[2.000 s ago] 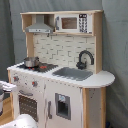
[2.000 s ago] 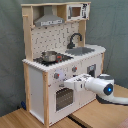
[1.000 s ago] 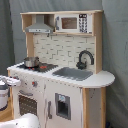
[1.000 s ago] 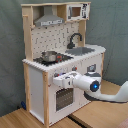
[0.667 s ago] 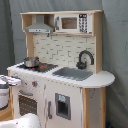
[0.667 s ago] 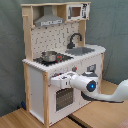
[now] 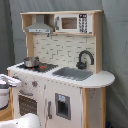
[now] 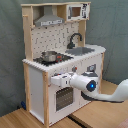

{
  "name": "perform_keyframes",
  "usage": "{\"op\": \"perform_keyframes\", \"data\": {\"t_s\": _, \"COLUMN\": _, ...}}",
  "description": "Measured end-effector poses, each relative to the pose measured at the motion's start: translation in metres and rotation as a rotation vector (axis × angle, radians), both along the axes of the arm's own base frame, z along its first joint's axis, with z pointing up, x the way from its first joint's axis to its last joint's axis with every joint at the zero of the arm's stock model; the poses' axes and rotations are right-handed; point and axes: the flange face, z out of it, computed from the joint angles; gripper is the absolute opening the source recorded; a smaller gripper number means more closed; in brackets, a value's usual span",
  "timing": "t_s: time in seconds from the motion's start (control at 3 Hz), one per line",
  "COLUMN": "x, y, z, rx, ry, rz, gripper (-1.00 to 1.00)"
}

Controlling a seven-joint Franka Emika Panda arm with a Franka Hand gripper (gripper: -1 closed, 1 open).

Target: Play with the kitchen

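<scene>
Second exterior view: the white gripper at the end of the white Franka arm sits right against the front panel of the tall toy kitchen of white panels and light wood, at the top left corner of the dark-windowed oven door. Whether the fingers are wide, narrow or closed on something I cannot tell; they merge with the white panel, and contact with the door or its handle cannot be confirmed either. In the first exterior view only white parts of the arm show at 9 and 7 o'clock of the frame, the kitchen filling the middle.

As to progress, I judge the play to be at its start: the oven door looks shut, and the small cupboard door beneath the grey sink is shut too. The likely step in hand is working the oven door or a knob; everything else is left.

Around it: a small metal pot stands on the red-ringed hob, at 12 o'clock of the gripper. The black curved faucet rises behind the sink, the grey range hood hangs above, and a toy microwave sits on the top shelf. The kitchen stands on a light wooden worktop. Nothing stands between gripper and oven.
</scene>
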Motion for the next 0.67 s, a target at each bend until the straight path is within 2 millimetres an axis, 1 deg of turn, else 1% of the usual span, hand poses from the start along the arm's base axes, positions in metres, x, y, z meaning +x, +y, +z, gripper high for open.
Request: {"op": "perform_keyframes", "data": {"t_s": 0.67, "x": 0.0000, "y": -0.0001, "z": 0.0010, "rx": 0.228, "ry": 0.015, "rz": -0.021, "gripper": -1.00}}
